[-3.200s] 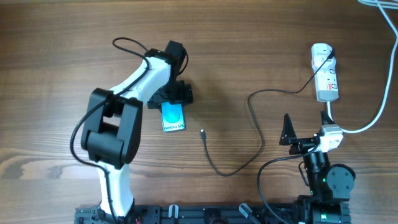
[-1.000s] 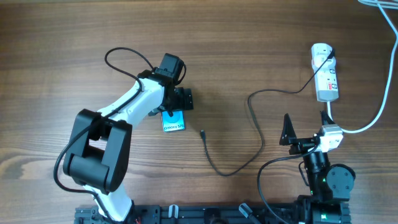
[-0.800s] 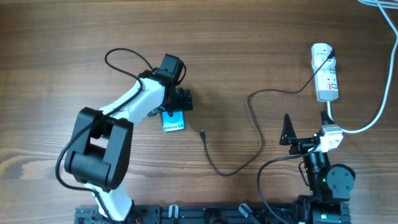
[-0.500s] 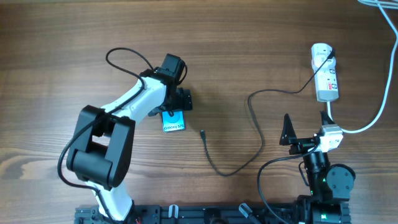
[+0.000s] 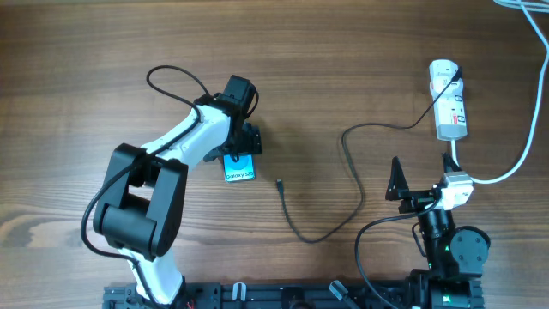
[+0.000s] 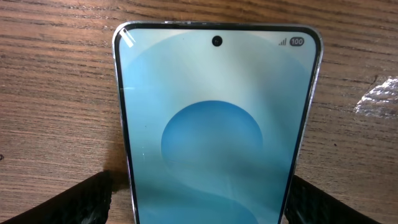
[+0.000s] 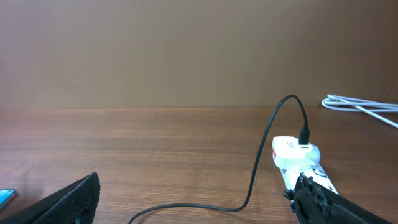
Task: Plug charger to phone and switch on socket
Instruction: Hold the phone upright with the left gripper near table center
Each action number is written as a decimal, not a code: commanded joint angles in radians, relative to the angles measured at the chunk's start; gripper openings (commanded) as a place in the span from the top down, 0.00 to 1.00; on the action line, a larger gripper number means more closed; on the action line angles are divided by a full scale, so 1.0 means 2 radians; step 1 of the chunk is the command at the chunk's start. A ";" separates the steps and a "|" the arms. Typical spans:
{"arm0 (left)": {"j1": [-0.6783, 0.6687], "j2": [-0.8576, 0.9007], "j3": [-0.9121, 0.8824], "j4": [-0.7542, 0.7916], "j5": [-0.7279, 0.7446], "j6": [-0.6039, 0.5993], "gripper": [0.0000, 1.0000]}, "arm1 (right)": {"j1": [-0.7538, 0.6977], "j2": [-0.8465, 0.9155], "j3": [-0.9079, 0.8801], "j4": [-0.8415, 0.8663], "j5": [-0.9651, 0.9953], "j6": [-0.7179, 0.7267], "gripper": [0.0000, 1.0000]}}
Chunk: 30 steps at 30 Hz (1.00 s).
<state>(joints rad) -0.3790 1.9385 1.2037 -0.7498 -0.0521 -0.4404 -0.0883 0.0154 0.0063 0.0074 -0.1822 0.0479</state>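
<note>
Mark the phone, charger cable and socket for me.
phone [image 6: 217, 143]: left wrist view, middle of the screen.
charger [image 5: 359, 199]: overhead view, mid-run curve of the black cable.
socket [image 5: 449, 112]: overhead view, middle of the white body.

The brown wood-grain bench [image 5: 77, 77] has its grain running between the left and right edges. A plain brown wall [image 7: 186, 50] rises behind the far edge. A small crinkled, shiny clear scrap [image 6: 378, 98] lies on the wood, too blurred to identify.

We saw a matt, brown wood-grain table [image 5: 69, 69], the phone [image 6: 217, 124] with a glossy glass screen catching glare, the socket [image 5: 449, 112] in smooth white plastic, and the left gripper [image 6: 199, 211] with rough, textured black fingers [image 6: 62, 202]
</note>
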 commanded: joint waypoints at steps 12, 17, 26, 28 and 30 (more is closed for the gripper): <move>0.002 0.032 -0.018 -0.012 0.050 -0.006 0.00 | 0.002 -0.004 -0.001 0.003 0.003 0.004 0.00; 0.002 0.032 -0.018 -0.009 0.050 -0.007 0.00 | 0.002 -0.004 -0.001 0.003 0.003 0.003 0.00; 0.002 0.032 -0.018 0.008 0.050 -0.007 0.10 | 0.002 -0.004 -0.001 0.003 0.003 0.004 0.00; 0.001 0.032 -0.018 0.008 0.050 -0.006 0.13 | 0.002 -0.004 -0.001 0.003 0.003 0.004 0.00; 0.001 0.032 -0.018 0.009 0.047 -0.006 0.13 | 0.002 -0.004 -0.001 0.003 0.003 0.003 0.00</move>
<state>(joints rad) -0.3779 1.9388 1.2053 -0.7547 -0.0299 -0.4511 -0.0883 0.0154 0.0063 0.0074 -0.1822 0.0479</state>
